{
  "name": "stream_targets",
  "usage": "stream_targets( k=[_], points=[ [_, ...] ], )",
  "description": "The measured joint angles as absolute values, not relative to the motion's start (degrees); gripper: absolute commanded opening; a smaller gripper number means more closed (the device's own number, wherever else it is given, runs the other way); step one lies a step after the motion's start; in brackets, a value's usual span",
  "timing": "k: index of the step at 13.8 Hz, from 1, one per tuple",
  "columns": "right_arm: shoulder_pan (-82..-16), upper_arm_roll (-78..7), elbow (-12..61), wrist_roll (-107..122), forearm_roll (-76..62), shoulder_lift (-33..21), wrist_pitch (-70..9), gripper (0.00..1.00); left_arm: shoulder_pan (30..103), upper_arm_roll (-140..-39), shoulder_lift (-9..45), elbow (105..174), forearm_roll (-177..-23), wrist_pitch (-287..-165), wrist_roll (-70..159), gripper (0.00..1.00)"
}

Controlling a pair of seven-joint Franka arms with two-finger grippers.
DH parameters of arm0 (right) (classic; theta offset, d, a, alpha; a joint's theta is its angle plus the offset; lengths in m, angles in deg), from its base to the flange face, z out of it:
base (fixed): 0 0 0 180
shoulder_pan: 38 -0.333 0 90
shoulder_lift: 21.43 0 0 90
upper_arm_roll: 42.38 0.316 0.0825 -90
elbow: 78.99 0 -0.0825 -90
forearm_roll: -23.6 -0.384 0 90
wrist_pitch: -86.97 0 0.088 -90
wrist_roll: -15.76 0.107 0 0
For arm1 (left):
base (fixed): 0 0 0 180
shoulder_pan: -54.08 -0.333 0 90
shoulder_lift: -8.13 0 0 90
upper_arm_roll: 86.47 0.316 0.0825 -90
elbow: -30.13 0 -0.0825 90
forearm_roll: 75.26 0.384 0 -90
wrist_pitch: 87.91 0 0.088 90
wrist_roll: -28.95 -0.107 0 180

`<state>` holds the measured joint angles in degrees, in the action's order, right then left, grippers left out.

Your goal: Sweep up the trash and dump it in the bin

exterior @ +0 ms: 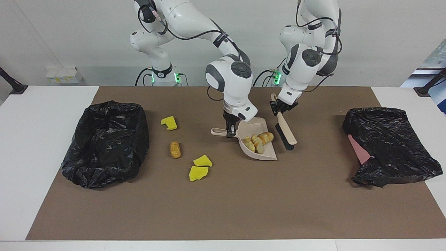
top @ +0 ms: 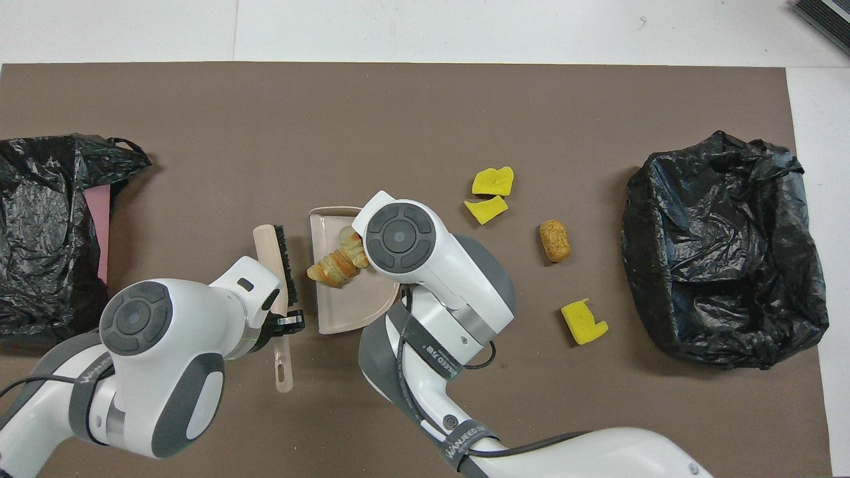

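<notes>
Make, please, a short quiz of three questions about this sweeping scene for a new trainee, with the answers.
1. True or false: the left gripper is shut on the brush.
2. How many yellow sponge chunks lie on the brown mat?
3. Where are the bread-like lumps? A in the black bin bag, B in the dustpan, C under the brush.

Key
1. True; the right gripper is shut on the dustpan's handle.
2. Three: one nearer to the robots, two together, farther from them than the brown nugget.
3. B.
</notes>
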<state>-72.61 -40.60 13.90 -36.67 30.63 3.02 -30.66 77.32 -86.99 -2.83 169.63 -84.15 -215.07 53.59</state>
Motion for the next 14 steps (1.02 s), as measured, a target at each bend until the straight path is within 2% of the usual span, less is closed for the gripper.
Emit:
stream_targets(
  k=[6,9,14],
  points=[
    [-66.37,-40.66,14.01,-42.36,25.23,0.15,-30.85,0.0,77.63,-91.41,-3.96,170.06,-83.7,-212.95,58.0,0.0],
    [-60.05,-40.72,17.39,-50.41,21.71,-5.22,-29.09,0.0,78.49,-97.2,-3.99,170.28,-83.67,-212.89,65.61,0.0],
    [-50.81,-40.71,22.26,-57.85,21.47,-14.01,-23.23,0.0,86.43,-98.3,-3.97,172.58,-83.65,-212.94,72.13,0.0]
  ],
)
